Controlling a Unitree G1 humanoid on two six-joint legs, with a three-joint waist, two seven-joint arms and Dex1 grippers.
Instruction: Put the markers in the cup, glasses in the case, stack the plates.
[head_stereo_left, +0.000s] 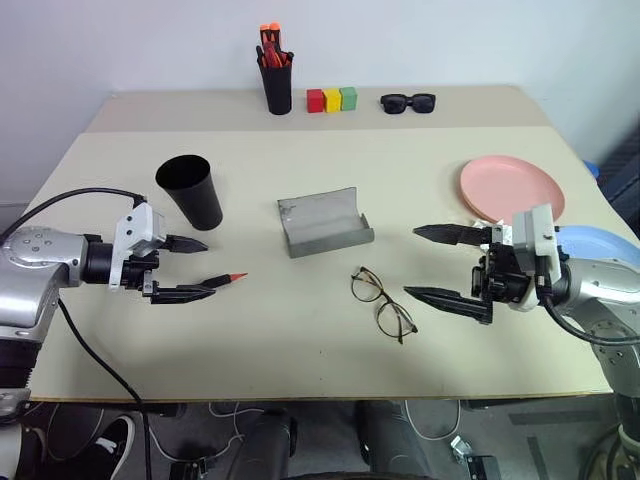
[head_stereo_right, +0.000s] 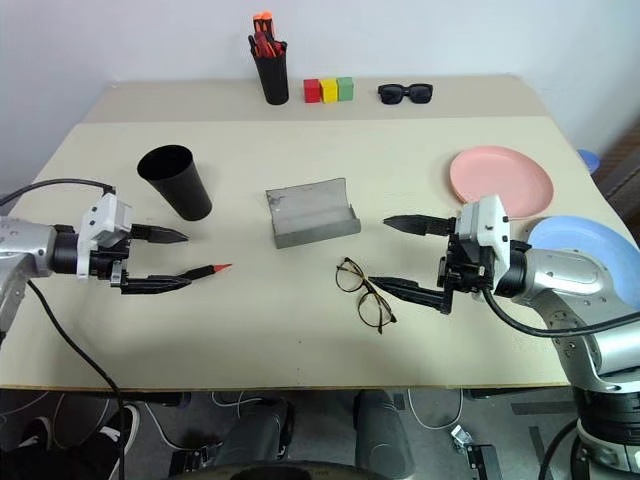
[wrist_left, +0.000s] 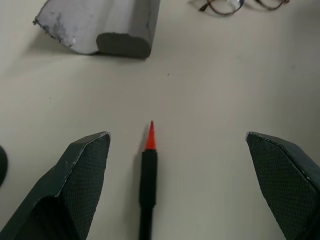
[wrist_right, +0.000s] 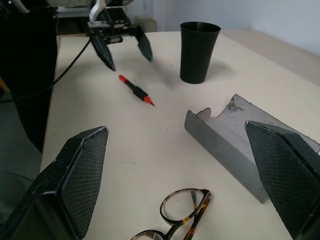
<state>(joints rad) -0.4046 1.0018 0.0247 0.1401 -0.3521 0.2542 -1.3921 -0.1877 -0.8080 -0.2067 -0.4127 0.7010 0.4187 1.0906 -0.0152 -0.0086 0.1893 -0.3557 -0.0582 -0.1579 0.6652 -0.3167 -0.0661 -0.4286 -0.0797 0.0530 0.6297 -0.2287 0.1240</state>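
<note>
Nothing is done yet: marker (head_stereo_left: 222, 281) outside cup (head_stereo_left: 190, 190), glasses (head_stereo_left: 382, 301) beside case (head_stereo_left: 323, 222), plates (head_stereo_left: 511, 187) unstacked, left gripper (head_stereo_left: 196, 268) and right gripper (head_stereo_left: 432, 263) both wide open and empty.

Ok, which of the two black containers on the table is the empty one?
The cup, the wide tapered one standing by the left gripper. The narrower pen holder at the far edge is stuffed with orange-capped markers.
</note>
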